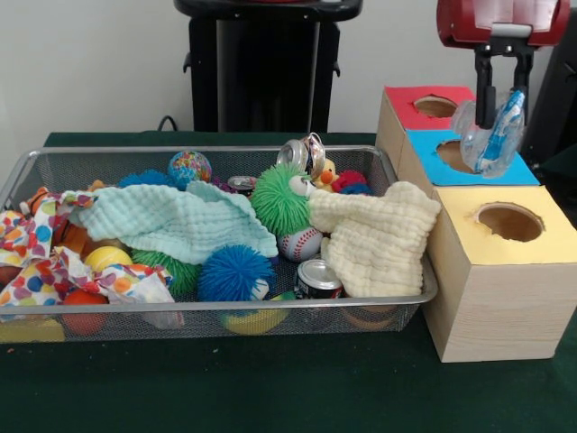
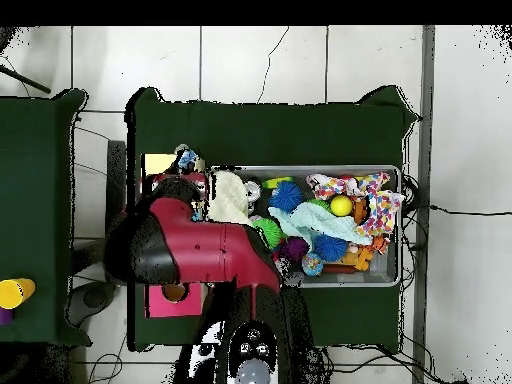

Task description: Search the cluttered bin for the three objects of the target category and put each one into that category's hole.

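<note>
A dark green cloth [image 1: 270, 388] covers the table. Beyond it stands a white wall [image 1: 90, 63]. The floor [image 2: 300, 60] is pale tile, with a yellow cup [image 2: 14, 292] on a side table.

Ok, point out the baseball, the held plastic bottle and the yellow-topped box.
baseball [image 1: 300, 244], front view, its white stitched face.
plastic bottle [image 1: 499, 135], front view, its crumpled body below the gripper [image 1: 503, 99].
yellow-topped box [image 1: 469, 225], front view, bare yellow top.

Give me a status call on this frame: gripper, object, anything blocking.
Gripper shut on clear plastic bottle, hanging above blue box. Hole below looks clear. Cans and cloths remain in bin.
</note>
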